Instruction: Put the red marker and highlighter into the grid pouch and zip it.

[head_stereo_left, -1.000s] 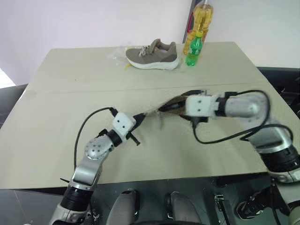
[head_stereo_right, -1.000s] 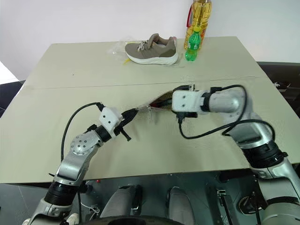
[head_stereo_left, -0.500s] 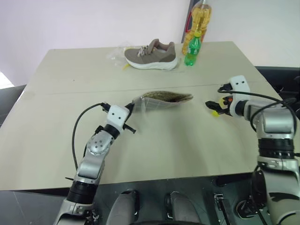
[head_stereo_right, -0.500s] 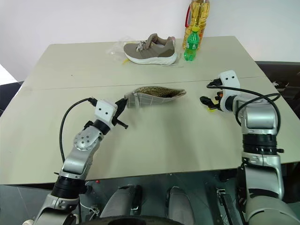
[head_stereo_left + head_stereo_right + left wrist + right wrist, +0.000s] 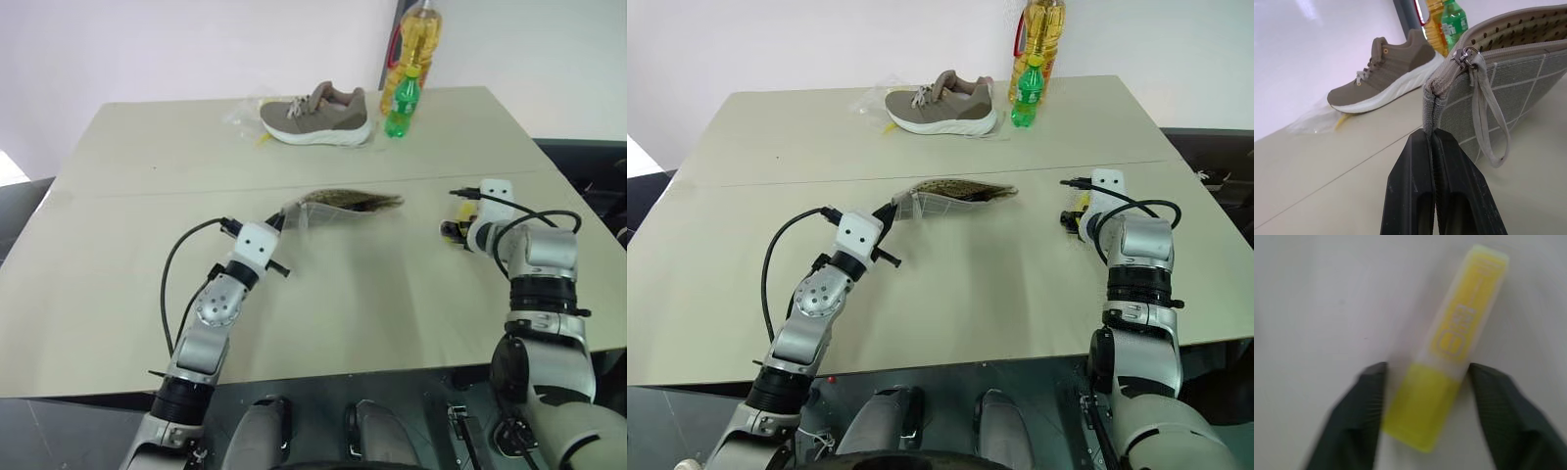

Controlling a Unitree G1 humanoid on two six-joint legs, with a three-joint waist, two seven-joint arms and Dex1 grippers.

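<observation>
My left gripper point(image 5: 1432, 139) is shut on the corner seam of the grid pouch point(image 5: 343, 204), just below the zipper pull and its loop. It holds the pouch up on edge at mid table, and the pouch mouth gapes open. Far to the right, the yellow highlighter point(image 5: 1449, 357) lies flat on the table. My right gripper point(image 5: 453, 232) points down at it, open, with one finger on each side of the pen's lower end. The red marker is out of view.
A brown shoe point(image 5: 315, 116) sits at the back of the table on clear plastic wrap point(image 5: 245, 113). Beside it stand a green bottle point(image 5: 401, 103) and a tall bottle of yellow oil point(image 5: 419, 39). The table's right edge point(image 5: 578, 225) is close to my right arm.
My right gripper left the pouch mouth, swung right and down, and now straddles the highlighter with its fingers narrower than before. The left gripper kept its hold on the pouch corner.
</observation>
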